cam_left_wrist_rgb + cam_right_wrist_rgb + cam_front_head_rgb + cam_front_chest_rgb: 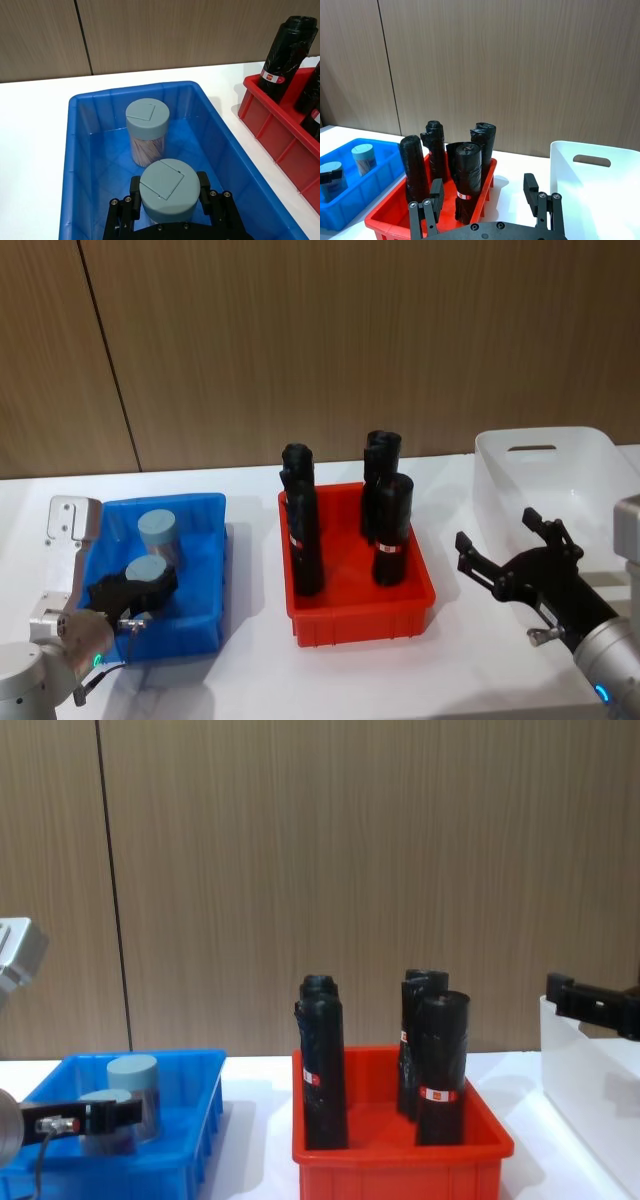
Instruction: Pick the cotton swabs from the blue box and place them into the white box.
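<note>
L end effector (169, 190) closes on clear grey-lidded cotton swab jar (170, 179) in blue plastic box (75, 165) for lift-out; R end effector (497, 532), spread, parked by white plastic box (590, 455).

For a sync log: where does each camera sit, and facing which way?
Head: high, looking down at blue box, red bin, white box; left tool, right tool show.
Chest: low, looking across; tools at edges.
Left wrist: behind left tool, closing on near cotton swabs jar.
Right wrist: behind open right tool, facing black rolls.
All share the red bin.
</note>
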Tool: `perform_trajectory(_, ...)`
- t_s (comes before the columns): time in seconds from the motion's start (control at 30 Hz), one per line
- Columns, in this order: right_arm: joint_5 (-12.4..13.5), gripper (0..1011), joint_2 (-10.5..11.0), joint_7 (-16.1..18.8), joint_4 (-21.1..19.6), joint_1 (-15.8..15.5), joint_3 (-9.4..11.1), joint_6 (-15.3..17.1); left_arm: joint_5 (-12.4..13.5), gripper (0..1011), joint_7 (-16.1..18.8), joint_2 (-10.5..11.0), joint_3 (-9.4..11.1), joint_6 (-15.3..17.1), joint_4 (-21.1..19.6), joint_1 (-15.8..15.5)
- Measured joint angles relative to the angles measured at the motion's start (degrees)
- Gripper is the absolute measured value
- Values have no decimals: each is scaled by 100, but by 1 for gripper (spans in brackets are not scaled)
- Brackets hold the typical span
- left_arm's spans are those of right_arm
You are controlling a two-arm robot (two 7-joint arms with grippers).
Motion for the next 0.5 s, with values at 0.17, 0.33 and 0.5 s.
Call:
perform_trajectory(0.17, 0, 1002, 0, 0, 0, 0, 0, 0, 161, 671, -12, 9, -2, 6, -15, -12)
perform_trajectory(0.33, 0, 1002, 0, 0, 0, 0, 0, 0, 361, 670, -50, 45, -2, -15, -185, 4)
perform_trajectory(0.5, 0, 1002, 0, 0, 0, 0, 0, 0, 621, 670, -140, 109, -2, -63, -513, 51)
